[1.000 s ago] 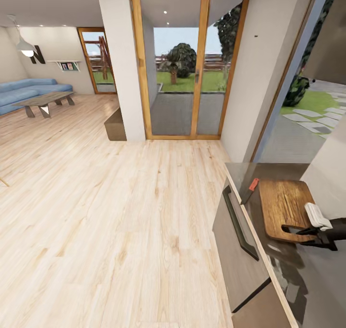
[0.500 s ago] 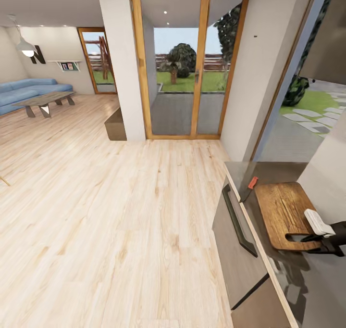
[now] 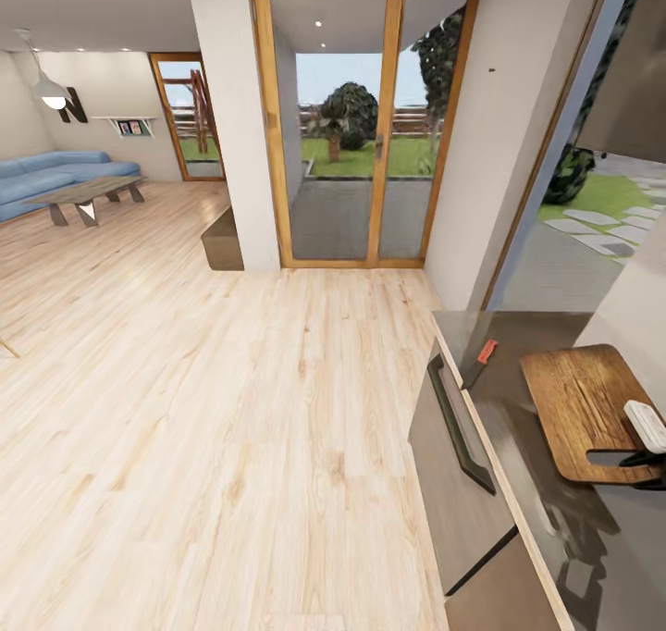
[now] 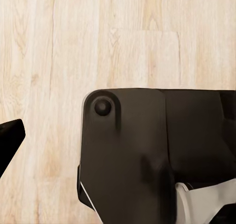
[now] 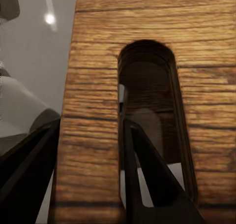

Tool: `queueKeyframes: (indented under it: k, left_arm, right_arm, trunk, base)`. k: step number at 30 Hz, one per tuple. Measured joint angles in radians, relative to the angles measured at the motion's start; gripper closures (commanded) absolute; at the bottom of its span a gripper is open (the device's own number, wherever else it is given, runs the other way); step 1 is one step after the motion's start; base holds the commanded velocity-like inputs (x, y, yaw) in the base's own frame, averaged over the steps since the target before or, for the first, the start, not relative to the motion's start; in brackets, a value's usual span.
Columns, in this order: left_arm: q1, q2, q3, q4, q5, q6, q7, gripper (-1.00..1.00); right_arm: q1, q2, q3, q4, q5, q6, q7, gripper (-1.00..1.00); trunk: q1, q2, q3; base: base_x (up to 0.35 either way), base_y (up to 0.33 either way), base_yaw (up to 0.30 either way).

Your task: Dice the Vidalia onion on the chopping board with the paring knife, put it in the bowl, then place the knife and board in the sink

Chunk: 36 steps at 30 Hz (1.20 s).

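right gripper (image 5: 88, 179): clenched on chopping board (image 3: 592, 409), one finger through its handle slot, one along its outer edge | board held over table (image 3: 518, 400), head view 4 o'clock | paring knife (image 3: 480, 361) lies apart at the board's 10 o'clock | left gripper: state cannot tell, over wood floor (image 4: 59, 47)

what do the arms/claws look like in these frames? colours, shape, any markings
Right claw: two matte black fingers, flat and tapering to a wedge. In the head view it shows black with a white ribbed block above. Near the left wrist camera there is a glossy black rounded housing with a round stud, a pale grey-white part beneath, and a black tip at the edge. No cables or markings visible.
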Motion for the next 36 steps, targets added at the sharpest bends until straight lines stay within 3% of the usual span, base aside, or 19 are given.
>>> queueKeyframes:
  k: [36]
  left_arm:
    - [0.000,0.000,0.000,0.001,0.000,0.002,0.000,-1.00]
  right_arm:
    - [0.000,0.004,0.021,0.082,0.004,-0.067,0.000,1.00]
  trunk:
    - [0.000,0.000,0.000]
  base:
    - [0.000,0.000,0.000]
